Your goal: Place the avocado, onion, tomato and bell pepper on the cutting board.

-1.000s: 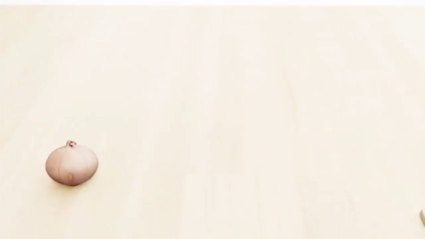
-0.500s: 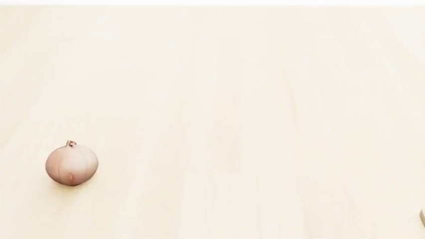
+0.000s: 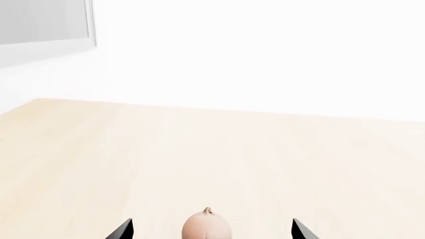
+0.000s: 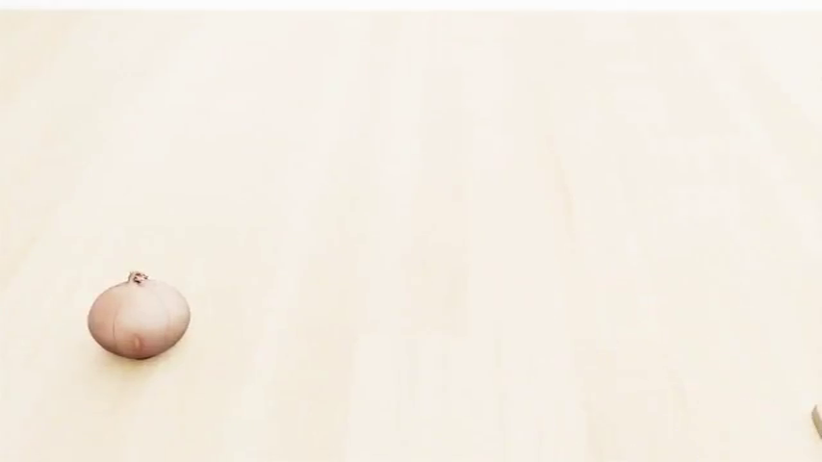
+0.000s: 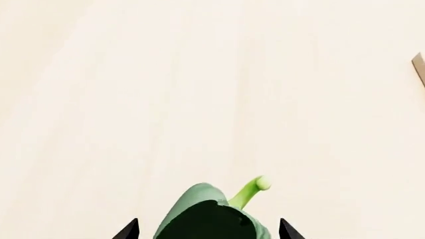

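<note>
The onion [image 4: 139,320], a tan-pink bulb, lies on the pale wood table at the left of the head view. In the left wrist view the onion [image 3: 207,228] sits between the two dark fingertips [image 3: 123,231] of my left gripper [image 3: 211,233], which is open with wide gaps on both sides. In the right wrist view the bell pepper [image 5: 212,216], pale green with a curved stem, lies between the spread fingertips [image 5: 287,231] of my right gripper [image 5: 208,233], which is open and not touching it. Avocado and tomato are out of view. Neither gripper shows in the head view.
A thin tan edge of something [image 5: 419,67] shows at the border of the right wrist view, and a small grey-tan sliver [image 4: 815,419] at the head view's lower right edge; I cannot tell what they are. A grey panel [image 3: 43,22] stands beyond the table [image 3: 199,149].
</note>
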### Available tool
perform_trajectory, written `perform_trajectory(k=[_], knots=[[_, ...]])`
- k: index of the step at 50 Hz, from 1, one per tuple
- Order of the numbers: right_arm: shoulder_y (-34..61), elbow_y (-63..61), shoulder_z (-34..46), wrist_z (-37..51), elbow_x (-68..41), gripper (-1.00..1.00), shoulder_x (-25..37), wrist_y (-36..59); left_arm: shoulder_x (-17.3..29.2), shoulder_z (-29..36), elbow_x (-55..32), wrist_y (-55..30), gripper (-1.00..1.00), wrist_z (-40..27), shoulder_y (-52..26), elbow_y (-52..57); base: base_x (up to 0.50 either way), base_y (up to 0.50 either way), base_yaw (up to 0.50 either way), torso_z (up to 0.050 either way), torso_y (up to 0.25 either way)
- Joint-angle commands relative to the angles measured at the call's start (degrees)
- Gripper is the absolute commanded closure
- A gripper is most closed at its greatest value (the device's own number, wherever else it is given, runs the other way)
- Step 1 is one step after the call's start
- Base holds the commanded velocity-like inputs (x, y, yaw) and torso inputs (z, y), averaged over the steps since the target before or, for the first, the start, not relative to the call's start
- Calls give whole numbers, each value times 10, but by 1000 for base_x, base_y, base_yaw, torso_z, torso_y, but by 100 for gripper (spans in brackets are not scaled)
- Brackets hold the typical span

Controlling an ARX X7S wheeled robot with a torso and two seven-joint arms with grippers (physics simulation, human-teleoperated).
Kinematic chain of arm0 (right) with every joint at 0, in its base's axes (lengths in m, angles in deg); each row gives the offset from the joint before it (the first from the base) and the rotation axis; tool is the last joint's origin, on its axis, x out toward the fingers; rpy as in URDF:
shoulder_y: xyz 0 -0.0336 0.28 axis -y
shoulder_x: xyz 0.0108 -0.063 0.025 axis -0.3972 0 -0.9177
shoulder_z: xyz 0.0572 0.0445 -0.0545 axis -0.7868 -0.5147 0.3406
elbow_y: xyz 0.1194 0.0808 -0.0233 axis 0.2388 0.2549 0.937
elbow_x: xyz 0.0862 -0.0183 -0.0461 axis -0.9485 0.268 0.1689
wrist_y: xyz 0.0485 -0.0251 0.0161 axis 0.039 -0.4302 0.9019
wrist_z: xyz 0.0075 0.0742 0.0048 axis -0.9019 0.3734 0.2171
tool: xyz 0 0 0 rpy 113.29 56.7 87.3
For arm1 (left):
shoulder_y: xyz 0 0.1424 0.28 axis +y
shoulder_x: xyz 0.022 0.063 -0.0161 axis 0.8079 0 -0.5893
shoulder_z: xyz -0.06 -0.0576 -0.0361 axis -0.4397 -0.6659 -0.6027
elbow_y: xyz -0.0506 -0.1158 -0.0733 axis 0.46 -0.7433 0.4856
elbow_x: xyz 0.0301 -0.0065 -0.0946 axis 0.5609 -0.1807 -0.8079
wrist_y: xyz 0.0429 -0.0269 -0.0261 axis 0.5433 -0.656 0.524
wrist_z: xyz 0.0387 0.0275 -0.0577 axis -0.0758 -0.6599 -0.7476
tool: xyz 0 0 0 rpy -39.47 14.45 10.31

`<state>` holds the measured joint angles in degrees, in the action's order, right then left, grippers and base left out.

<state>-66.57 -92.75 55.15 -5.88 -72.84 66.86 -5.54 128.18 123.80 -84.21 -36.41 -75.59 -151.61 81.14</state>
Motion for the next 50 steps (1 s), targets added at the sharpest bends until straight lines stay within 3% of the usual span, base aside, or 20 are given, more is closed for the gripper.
perform_trajectory(k=[1,2,3,12,17,21,22,25,28,37,43,50], knots=[[-9,19,-22,-58,72,-100,-36,25,-15,-16,5,22,-100,17,0,-9,0,0,0,0,0],[-11,20,-24,-59,72,-100,-36,23,-15,-16,5,22,-100,16,1,-9,0,0,0,0,0],[-15,22,-27,-59,71,100,-36,20,-15,-17,4,22,-100,16,1,-9,0,0,0,0,0],[-22,15,-26,-46,54,100,-27,-2,-10,-23,0,18,-100,20,1,-7,1,0,0,0,0],[25,-13,-1,12,-16,100,21,-58,-10,-23,3,19,-100,21,5,-9,0,0,0,0,0],[223,-57,74,98,-154,100,133,-179,-22,-16,16,30,-100,20,19,-19,0,0,0,0,0],[309,-56,116,118,-196,100,165,-215,-27,-13,22,38,-100,20,26,-25,0,0,0,0,0],[495,-39,205,137,-231,100,186,-246,-45,-5,38,58,-100,17,44,-37,0,0,0,0,0],[600,-8,243,125,-238,100,184,-253,-67,2,56,83,-100,16,66,-55,0,0,0,0,0],[593,30,218,56,-161,100,161,-205,-150,23,108,137,-100,4,142,-149,0,0,0,0,0],[546,33,178,15,-119,100,154,-183,-223,26,55,163,-100,22,188,-242,0,0,0,0,0],[519,25,153,-2,-109,100,155,-179,-262,38,38,168,-100,37,230,-286,0,0,0,0,0]])
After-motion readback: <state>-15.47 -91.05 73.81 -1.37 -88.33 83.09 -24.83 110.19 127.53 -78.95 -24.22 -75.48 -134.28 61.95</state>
